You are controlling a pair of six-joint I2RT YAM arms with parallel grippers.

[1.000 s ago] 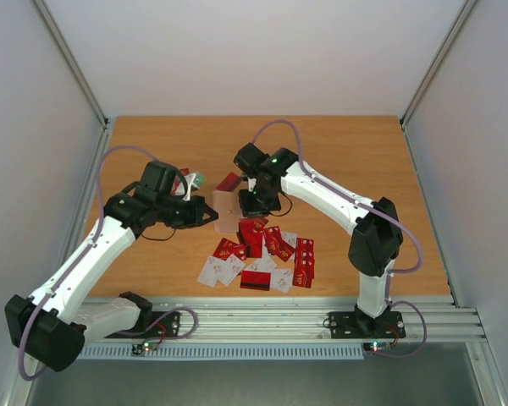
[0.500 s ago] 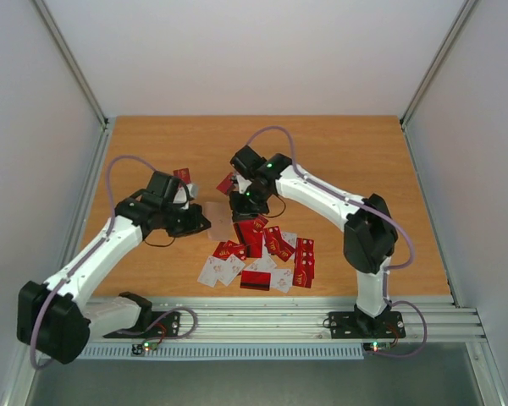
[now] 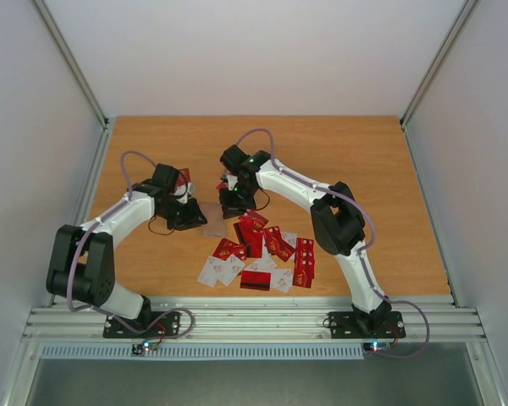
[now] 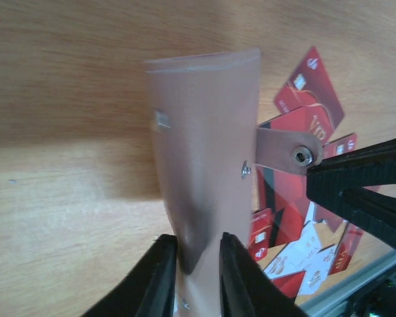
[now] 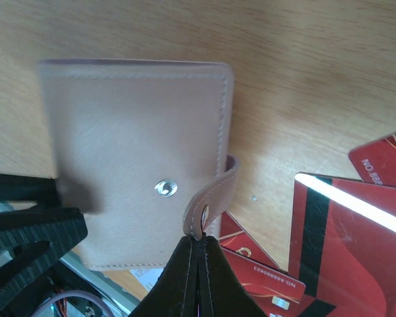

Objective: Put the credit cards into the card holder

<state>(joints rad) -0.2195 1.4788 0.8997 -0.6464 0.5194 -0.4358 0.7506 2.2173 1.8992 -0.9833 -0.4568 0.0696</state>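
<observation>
From above, the left end effector (image 3: 195,217) and the right end effector (image 3: 231,203) meet at the card holder (image 3: 213,220), which sits low over the surface (image 3: 356,161) just left of the heap of credit cards (image 3: 262,249). No card is in it. Both arms are taken up with the holder (neither is free to fetch a card), so the left one letting go now decides whether it keeps its pose or flops.

In the left wrist view, the left end effector (image 4: 198,241) is opening around one side edge of the card holder (image 4: 204,132), with the rest extending away from the fingers. The strap (image 4: 280,150) is unsnapped and pulled out sideways by the tip of the right end effector (image 4: 317,181). A hard tug there could, I judge, pivot the holder between those opening fingers or drag it out altogether (they cover little of the leather).

In the right wrist view, the right end effector (image 5: 199,244) has its fingers pressed together on the very edge of the strap (image 5: 211,198), just below the snap stud on the card holder (image 5: 132,132). That pinch is thin, and the strap could slip free and spring back over the face. The nearest credit cards (image 5: 356,231) overlap one another beside it, so a later pick may lift two at once or nudge the heap. The pocket mouth is not visible here, and I cannot tell whether it faces a usable way.
</observation>
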